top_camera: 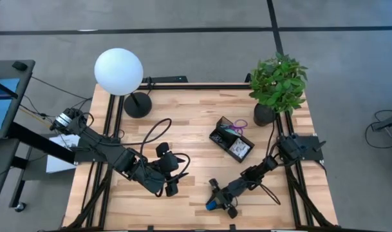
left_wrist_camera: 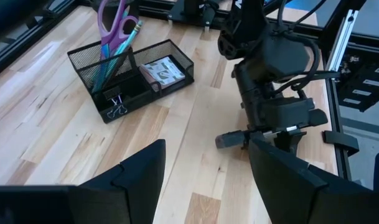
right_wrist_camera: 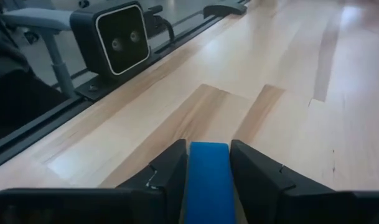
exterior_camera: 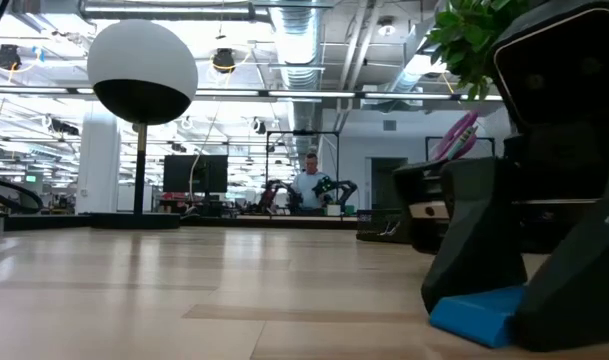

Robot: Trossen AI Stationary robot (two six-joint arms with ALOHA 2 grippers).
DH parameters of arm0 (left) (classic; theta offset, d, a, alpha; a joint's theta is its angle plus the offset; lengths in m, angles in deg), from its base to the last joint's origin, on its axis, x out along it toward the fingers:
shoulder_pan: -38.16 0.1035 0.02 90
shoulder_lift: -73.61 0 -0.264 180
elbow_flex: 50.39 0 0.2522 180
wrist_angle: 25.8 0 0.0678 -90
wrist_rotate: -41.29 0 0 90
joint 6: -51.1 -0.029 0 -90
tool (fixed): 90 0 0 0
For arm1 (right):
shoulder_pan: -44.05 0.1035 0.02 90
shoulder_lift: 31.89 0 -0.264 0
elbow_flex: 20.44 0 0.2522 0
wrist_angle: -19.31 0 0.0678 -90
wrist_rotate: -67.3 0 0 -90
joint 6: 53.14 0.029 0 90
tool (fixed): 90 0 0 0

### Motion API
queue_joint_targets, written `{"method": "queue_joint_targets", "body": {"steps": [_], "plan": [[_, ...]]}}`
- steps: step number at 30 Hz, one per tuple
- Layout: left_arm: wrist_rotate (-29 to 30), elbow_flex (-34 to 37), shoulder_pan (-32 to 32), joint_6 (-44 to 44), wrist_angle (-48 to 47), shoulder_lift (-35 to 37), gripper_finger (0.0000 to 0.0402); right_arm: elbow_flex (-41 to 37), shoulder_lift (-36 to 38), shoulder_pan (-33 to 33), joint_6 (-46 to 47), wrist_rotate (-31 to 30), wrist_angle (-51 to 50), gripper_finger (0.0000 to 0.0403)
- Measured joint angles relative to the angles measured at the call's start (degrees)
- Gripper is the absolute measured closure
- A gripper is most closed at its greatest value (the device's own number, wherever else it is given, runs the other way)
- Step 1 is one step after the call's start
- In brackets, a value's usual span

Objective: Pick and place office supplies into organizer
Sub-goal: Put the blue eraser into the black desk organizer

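Right claw (right_wrist_camera: 208, 171) sits low at the bottom centre of the high view, fingers pressed against both sides of the blue block (right_wrist_camera: 208, 174), block on the table near the front edge. Step looks like the grasp. Next: lift, carry up-right to the organizer (top_camera: 231, 138), drop into a free slot. Organizer holds purple scissors (left_wrist_camera: 114, 22) and pens in the tall section, a white packet (left_wrist_camera: 161, 70) in the tray, and a binder clip (left_wrist_camera: 116, 107) in its small front compartment. Left claw (left_wrist_camera: 205, 171) waits lower left, fingers apart, empty.
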Motion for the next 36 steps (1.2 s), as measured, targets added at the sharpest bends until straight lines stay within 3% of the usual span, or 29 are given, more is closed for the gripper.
{"method": "queue_joint_targets", "body": {"steps": [10,19,23,33,36], "plan": [[0.0,0.0,0.0,0.0,0.0,0.0,0.0176,-0.2,-0.2,-0.2,4.2,-1.2,2.1,0.0345],[0.0,0.0,0.0,0.0,0.0,0.0,0.0176,-0.4,0.8,-0.4,6.8,-6.2,4.7,0.034],[0.0,0.0,0.0,0.0,-0.2,0.0,0.0176,-3.1,5.1,-0.9,6.6,-14.6,2.0,0.0342],[0.1,0.0,0.0,-1.1,-0.7,0.0,0.0176,-13.4,25.7,-3.6,7.8,-47.2,-6.4,0.034],[0.2,0.0,0.1,-1.2,-0.7,0.0,0.0176,-15.0,29.5,-6.5,8.3,-50.3,-8.2,0.034]]}}
